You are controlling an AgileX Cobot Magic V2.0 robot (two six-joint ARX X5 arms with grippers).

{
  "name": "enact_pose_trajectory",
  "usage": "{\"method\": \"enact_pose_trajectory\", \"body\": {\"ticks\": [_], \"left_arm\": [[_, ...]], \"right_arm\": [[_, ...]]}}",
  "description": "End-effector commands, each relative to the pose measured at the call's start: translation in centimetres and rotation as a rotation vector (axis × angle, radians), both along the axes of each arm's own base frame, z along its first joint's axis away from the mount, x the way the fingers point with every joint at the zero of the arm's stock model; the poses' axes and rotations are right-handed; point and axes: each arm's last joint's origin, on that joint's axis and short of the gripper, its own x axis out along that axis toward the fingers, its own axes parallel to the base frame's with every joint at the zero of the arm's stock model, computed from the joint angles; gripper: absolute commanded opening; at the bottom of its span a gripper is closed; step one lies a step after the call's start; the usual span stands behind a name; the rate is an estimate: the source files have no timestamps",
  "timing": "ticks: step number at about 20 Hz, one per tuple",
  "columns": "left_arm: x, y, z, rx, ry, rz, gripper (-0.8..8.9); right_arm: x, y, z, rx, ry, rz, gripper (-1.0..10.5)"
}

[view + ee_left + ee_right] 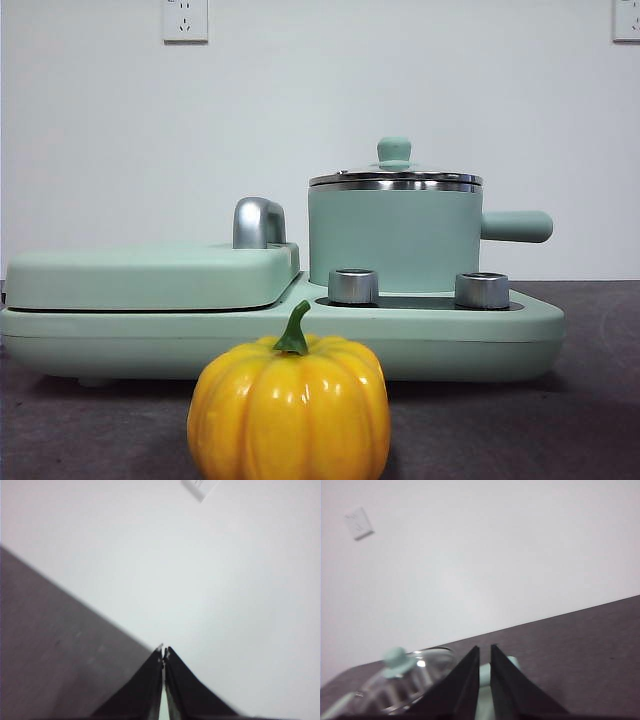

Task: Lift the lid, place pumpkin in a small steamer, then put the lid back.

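Nothing is yet done: the lid (395, 178) is seated on the small steamer (394, 238) right of centre, the pumpkin (289, 408) waits at lower centre on the bench (560, 420), and both the left hand (163, 652) and the right hand (485, 650) are held nearly closed, empty.

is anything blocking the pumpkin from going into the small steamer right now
Yes: the lid sits closed on the small steamer, covering its opening. The pumpkin stands on the table in front; no gripper holds anything.
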Motion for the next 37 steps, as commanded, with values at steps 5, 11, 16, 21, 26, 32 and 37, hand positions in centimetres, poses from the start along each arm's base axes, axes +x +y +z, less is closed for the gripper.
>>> {"method": "enact_pose_trajectory", "body": {"ticks": [5,11,16,21,26,32,37], "left_arm": [[-1.6,-0.2,4.7,0.028,-0.128,-0.045,0.07],[-2.9,-0.2,9.0,0.108,-0.027,-0.044,0.07],[-3.3,-0.4,12.5,0.287,0.043,-0.077,0.07],[-2.2,-0.9,14.9,0.485,0.075,-0.229,0.07],[-0.3,-1.2,15.8,0.614,0.124,-0.373,0.07],[2.1,-1.6,16.0,0.748,0.175,-0.485,0.06],[3.6,-2.4,15.5,0.906,0.178,-0.567,0.06]], "right_arm": [[-2.2,0.1,4.7,0.036,0.036,0.066,0.3],[-3.7,0.2,8.4,-0.053,0.051,0.091,0.3],[-3.3,0.3,10.5,-0.153,0.103,0.138,0.1],[-1.8,0.7,11.7,-0.259,0.164,0.254,0.1],[-0.1,1.0,12.3,-0.412,0.223,0.335,0.1],[1.3,1.9,12.0,-0.643,0.233,0.397,0.1],[2.0,3.3,11.2,-0.750,0.258,0.480,0.1]]}}
